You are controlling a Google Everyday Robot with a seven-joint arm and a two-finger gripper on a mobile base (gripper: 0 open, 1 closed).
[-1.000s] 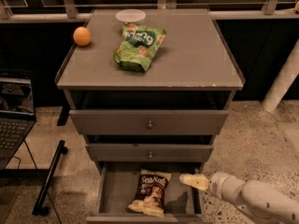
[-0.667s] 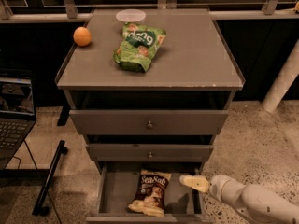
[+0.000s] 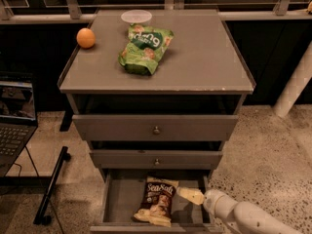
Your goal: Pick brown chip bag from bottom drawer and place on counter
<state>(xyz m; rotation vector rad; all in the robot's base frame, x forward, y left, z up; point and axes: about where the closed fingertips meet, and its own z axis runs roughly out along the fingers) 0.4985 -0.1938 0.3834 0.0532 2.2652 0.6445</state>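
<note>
Currently in the reach-to-grasp step: the brown chip bag (image 3: pixel 157 201) lies flat in the open bottom drawer (image 3: pixel 121 199), near the centre, with its "Sea Salt" face up and its long axis running front to back. The gripper (image 3: pixel 190 195) sits low inside the drawer just beside the bag's upper right edge. It's spread open, but I can't tell whether it touches the bag, because the tip reads as one pale blob. The white arm (image 3: pixel 243 216) comes in from the lower right, nearly horizontal, angled up-left over the drawer's right wall. To do it well, I'd slide in across the bag's short width near mid-length, pinch a fold of the crinkly film rather than press it flat, then lift straight up. It needs to clear the drawer front and the middle drawer's (image 3: pixel 156 159) overhang before swinging away. The main risk is the bag skating left on the smooth tray. The counter (image 3: pixel 209 62) has free space on its right half, well apart from the green chip bag (image 3: pixel 145 48) and the orange (image 3: pixel 86 37).
</note>
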